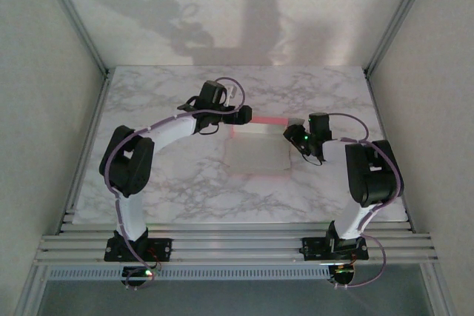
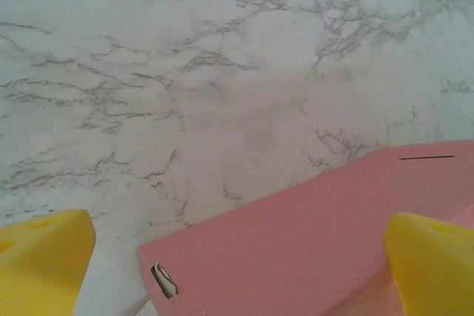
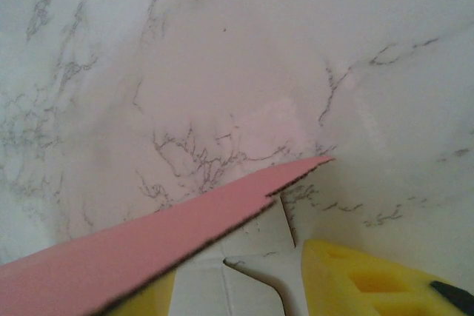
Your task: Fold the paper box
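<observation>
The paper box lies on the middle of the marble table, white face up, with a pink flap raised along its far edge. My left gripper is at the box's far left corner. In the left wrist view it is open wide, and the upright pink flap stands between its yellow fingers. My right gripper is at the box's far right corner. Its fingers stand apart around white paperboard, and a tilted pink flap covers the left finger.
The marble table has bare surface to the left, to the right and in front of the box. Aluminium frame posts and white walls close in both sides and the back. A rail carries the arm bases.
</observation>
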Motion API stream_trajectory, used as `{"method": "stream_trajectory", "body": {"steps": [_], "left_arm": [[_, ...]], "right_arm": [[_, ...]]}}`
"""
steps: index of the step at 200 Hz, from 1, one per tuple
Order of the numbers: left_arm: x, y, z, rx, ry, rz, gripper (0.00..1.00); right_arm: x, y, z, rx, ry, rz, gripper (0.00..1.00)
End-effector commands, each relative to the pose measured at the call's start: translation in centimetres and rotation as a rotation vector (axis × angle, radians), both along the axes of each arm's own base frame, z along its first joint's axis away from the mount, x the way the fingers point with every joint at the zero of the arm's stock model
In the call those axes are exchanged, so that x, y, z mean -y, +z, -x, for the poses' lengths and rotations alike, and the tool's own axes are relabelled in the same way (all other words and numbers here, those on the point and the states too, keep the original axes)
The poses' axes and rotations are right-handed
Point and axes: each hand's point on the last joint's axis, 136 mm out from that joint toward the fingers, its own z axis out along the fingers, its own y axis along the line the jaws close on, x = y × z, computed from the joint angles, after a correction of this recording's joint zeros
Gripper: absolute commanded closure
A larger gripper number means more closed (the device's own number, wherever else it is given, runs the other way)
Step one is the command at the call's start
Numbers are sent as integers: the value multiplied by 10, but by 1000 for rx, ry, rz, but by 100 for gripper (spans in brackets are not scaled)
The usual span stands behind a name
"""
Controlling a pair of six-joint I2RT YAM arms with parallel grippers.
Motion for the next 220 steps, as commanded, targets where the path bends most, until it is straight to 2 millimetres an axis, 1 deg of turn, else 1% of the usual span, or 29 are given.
{"method": "stream_trajectory", "body": {"steps": [1,32,83,110,125,158,177,192,201,208,220], "left_arm": [[-4,-30,7,-74,0,-85,1],[-5,-28,1,-79,15,-78,1],[-5,-30,0,-95,19,-74,1],[-9,-28,-1,-100,34,-69,1],[-9,-14,-1,-80,39,-39,1],[-8,41,0,5,39,40,1],[-11,68,6,40,43,66,1],[-13,83,19,46,29,102,1],[-11,90,32,42,-1,127,1],[-8,91,44,30,-33,145,1],[-5,85,65,-3,-86,158,1]], "right_arm": [[-6,-1,-10,30,27,31,52],[-11,2,-15,59,50,35,53],[-14,10,-23,115,66,39,55],[-13,15,-22,139,63,50,56],[-7,16,-17,122,52,80,56],[2,18,-4,80,50,139,55],[5,19,5,67,56,151,55],[7,20,11,58,59,159,54],[8,21,13,54,64,165,54],[8,22,14,53,69,165,54],[8,23,15,54,90,161,54]]}}
